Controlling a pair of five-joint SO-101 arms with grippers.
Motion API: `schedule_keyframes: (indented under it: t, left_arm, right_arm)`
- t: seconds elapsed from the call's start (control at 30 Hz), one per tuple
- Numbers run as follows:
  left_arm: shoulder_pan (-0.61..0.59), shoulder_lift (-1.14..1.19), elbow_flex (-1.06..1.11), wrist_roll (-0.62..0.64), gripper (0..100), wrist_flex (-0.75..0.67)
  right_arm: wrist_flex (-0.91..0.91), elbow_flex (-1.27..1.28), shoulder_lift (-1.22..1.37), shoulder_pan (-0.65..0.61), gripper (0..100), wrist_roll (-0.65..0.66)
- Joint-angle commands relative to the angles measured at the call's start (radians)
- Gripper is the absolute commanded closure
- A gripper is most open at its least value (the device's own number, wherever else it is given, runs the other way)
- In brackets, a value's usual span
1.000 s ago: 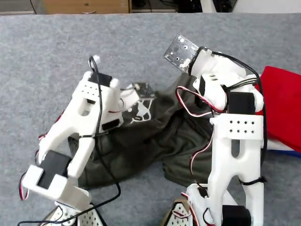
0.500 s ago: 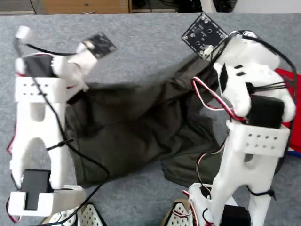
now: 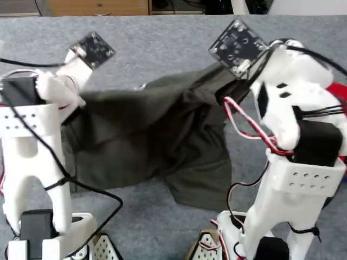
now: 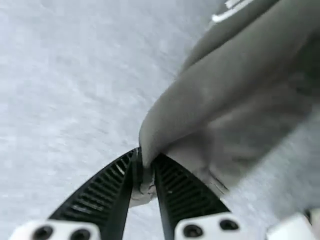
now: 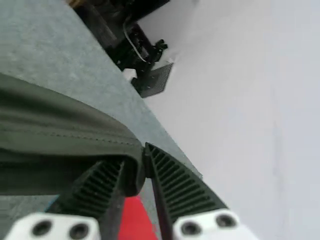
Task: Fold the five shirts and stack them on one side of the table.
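We count one dark olive shirt [image 3: 157,141], one red garment [image 5: 131,222] and one blue garment, so at least three pieces of clothing in all, on one grey table [image 3: 162,49]. We count two white robot arms, the left arm [image 3: 32,141] and the right arm [image 3: 298,141]. We count two grippers, the left gripper [image 4: 145,172] and the right gripper [image 5: 140,165], each with two black ribbed fingers [image 4: 105,200], four in all. We count two square camera boards [image 3: 93,50], one per wrist.
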Motion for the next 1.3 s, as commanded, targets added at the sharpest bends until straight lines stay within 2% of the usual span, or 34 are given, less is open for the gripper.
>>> schedule_keyframes:
  t: [0.0,0.13,0.3,0.5,0.63,0.8,1.03,1.17,1.27]
  left_arm:
    - [0.031,-0.012,0.204,-0.008,98,0.005]
    - [0.100,0.024,0.425,0.000,98,-0.006]
    - [0.183,0.039,0.614,0.057,98,-0.180]
    - [0.298,0.016,0.618,0.081,98,-0.137]
    - [0.331,0.031,0.641,0.080,97,-0.138]
    - [0.324,0.027,0.647,0.086,88,-0.132]
    - [0.333,0.025,0.552,0.086,88,-0.017]
    - [0.307,0.038,0.569,0.081,88,-0.026]
    - [0.298,0.036,0.641,0.083,88,-0.117]
  right_arm:
    - [0.020,0.094,-0.004,-0.073,99.6,0.005]
    - [-0.031,0.298,-0.008,-0.113,99.6,0.005]
    - [-0.146,0.458,-0.008,-0.108,99.6,0.005]
    - [-0.152,0.483,-0.008,-0.105,99.6,0.005]
    - [-0.147,0.483,-0.008,-0.105,99.6,0.005]
    - [-0.147,0.483,-0.008,-0.105,99.6,0.006]
    - [-0.153,0.478,-0.008,-0.105,99.6,0.008]
    - [-0.155,0.478,-0.008,-0.105,99.6,0.008]
    - [-0.155,0.478,-0.008,-0.105,99.6,0.008]
